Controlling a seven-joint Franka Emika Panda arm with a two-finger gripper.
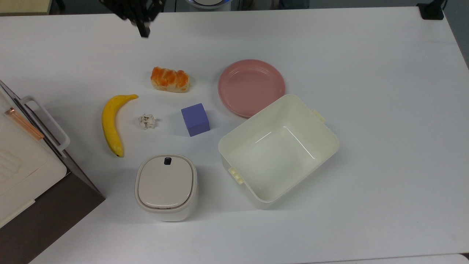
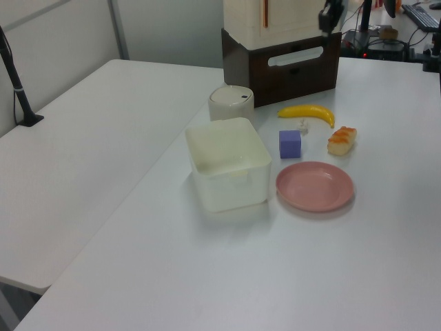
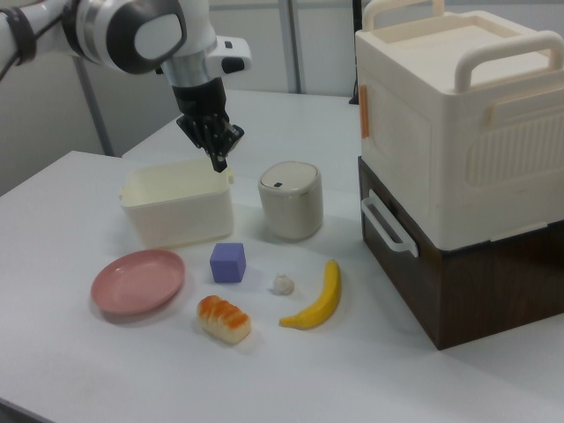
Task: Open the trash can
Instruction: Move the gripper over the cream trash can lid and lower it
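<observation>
Approach step: the gripper [image 3: 218, 160], fingers pinched together and empty, hung high above the desk [image 1: 384, 110], well apart from the lidded trash can [image 1: 165, 187] beside the tub [image 1: 278, 148]; next, descend onto its dark button [image 1: 167, 161].

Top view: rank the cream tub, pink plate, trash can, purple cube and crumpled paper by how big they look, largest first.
1. Cream tub
2. Pink plate and trash can: they look about alike, so no ranking between them
3. Purple cube
4. Crumpled paper
</observation>
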